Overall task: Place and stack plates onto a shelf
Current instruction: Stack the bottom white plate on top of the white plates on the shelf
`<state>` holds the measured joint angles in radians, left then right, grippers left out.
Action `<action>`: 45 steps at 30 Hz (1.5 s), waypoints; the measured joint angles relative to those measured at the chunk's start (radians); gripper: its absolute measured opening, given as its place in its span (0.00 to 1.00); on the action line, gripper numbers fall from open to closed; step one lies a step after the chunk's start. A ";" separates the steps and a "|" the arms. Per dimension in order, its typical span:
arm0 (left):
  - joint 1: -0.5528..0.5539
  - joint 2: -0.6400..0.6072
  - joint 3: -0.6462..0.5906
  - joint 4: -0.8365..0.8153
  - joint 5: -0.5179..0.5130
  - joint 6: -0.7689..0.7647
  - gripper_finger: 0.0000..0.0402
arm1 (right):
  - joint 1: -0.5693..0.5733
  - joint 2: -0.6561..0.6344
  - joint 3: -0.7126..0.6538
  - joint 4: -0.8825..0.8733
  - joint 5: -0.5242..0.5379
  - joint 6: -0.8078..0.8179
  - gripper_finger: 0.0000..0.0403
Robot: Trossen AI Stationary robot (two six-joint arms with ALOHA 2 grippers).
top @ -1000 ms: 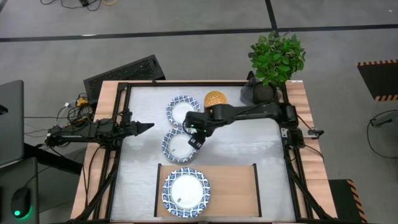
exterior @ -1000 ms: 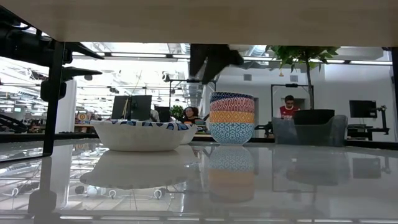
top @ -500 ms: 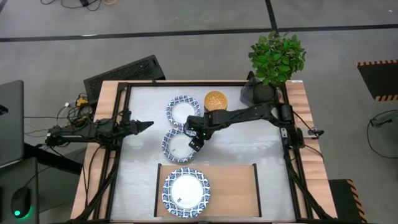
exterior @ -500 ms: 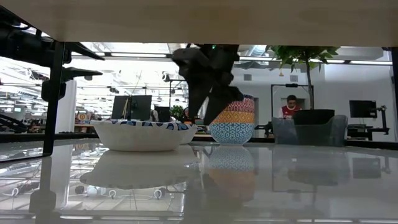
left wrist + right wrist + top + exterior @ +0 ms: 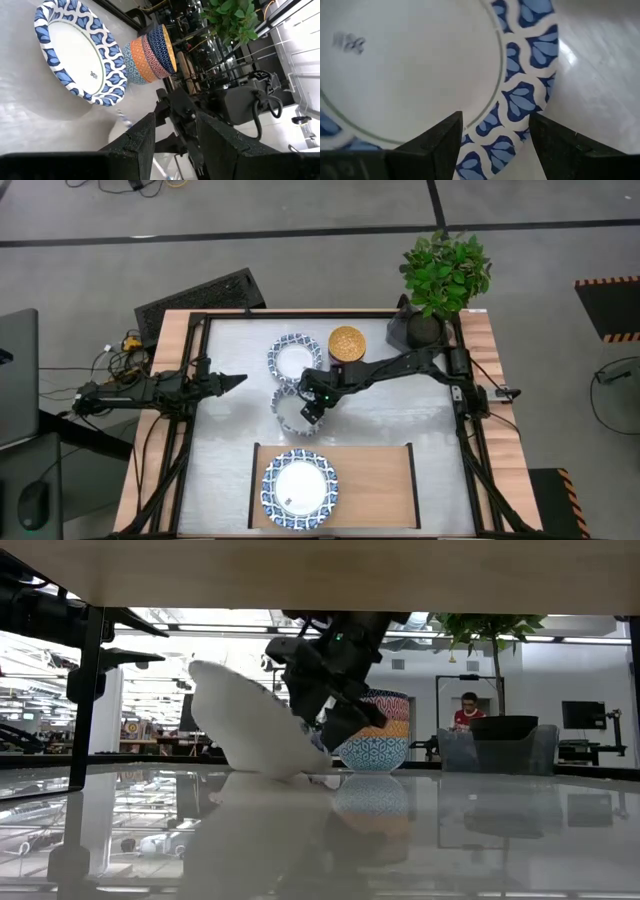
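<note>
**Right claw at a tilted plate, mid-table**

Lowest in the high view, the shelf (image 5: 375,485) lies along the table's (image 5: 400,425) bottom edge, with one plate (image 5: 299,486) flat on its left half. Just above it, at the frame's centre, a second plate (image 5: 291,406) is tipped up on edge; in the low view its white underside leans left. The right claw (image 5: 313,404) sits at this plate's right rim, fingers spread wide astride the patterned edge. A third plate (image 5: 294,358) lies flat higher up, a stack of bowls (image 5: 346,342) just right of it. At mid-left the left claw (image 5: 236,381) waits over the table's edge, fingers narrow, holding nothing. A plant (image 5: 444,275) stands upper right.
</note>
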<state>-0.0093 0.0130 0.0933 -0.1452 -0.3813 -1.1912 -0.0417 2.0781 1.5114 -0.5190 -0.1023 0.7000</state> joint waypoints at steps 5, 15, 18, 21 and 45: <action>0.000 0.000 0.000 0.000 -0.001 0.000 0.32 | 0.000 -0.033 -0.001 -0.004 -0.001 0.029 0.64; 0.000 0.000 0.000 -0.001 -0.034 -0.003 0.32 | 0.003 -0.080 0.000 -0.023 0.048 0.016 0.64; 0.000 0.000 0.000 0.000 -0.034 -0.006 0.32 | 0.009 -0.078 -0.001 -0.019 0.049 0.001 0.64; 0.000 0.000 0.000 0.000 -0.034 -0.010 0.32 | 0.015 -0.078 0.000 -0.016 0.064 -0.017 0.64; 0.000 0.000 0.000 0.000 -0.047 -0.010 0.32 | 0.030 -0.077 -0.145 0.179 0.034 0.002 0.62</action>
<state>-0.0095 0.0131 0.0933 -0.1455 -0.4286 -1.2011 -0.0115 2.0010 1.3663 -0.3398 -0.0682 0.7025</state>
